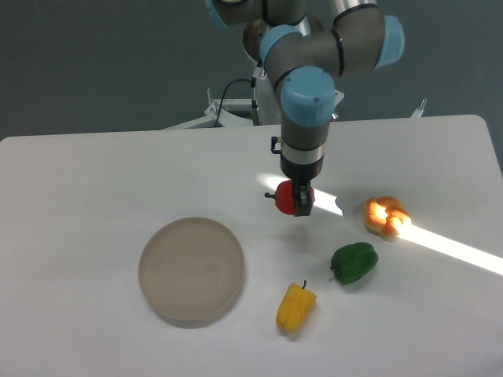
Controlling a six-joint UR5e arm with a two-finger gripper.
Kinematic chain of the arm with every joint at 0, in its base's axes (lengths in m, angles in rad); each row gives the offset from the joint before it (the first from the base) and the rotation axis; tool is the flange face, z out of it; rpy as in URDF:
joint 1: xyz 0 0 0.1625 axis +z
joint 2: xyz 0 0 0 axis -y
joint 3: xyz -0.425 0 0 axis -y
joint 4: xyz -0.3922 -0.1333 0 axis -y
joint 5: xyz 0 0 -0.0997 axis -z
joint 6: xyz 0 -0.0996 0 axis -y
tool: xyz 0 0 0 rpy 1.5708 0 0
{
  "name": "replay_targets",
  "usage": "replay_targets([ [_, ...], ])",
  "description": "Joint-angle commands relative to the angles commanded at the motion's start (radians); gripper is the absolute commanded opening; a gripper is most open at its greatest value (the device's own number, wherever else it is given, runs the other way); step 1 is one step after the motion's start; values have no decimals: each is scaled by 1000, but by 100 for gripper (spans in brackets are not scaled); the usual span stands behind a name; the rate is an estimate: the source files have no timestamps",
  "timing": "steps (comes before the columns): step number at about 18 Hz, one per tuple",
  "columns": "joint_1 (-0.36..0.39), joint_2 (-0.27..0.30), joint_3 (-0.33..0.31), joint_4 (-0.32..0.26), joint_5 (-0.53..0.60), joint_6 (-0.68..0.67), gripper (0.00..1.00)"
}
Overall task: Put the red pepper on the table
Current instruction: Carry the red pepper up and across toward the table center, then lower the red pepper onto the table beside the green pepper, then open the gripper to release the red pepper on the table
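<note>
The red pepper [286, 201] is shown pinched in the hand [296, 203] well above the bench [94, 181], between the plate [191, 270] and the orange pepper [385, 216], apparently positioned over bare surface for release.

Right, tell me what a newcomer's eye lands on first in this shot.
First the grey and blue arm reaching down mid-table, its claw shut on the red pepper. Next the bright streak of light across the right of the white table, washing out the orange pepper. Then the round plate at front left, with the yellow pepper and green pepper to its right.
</note>
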Motion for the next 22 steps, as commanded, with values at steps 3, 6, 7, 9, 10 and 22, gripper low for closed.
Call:
replay_targets([
  [3, -12, -25, 0, 28, 0, 8, 66],
  [6, -11, -46, -5, 55, -5, 15, 64],
  [7, -11, -54, -12, 77, -9, 15, 64],
  [9, -11, -61, -12, 78, -9, 14, 64],
  [10, -11, -64, -12, 80, -12, 14, 64],
  [22, -12, -106, -12, 98, -23, 43, 64],
])
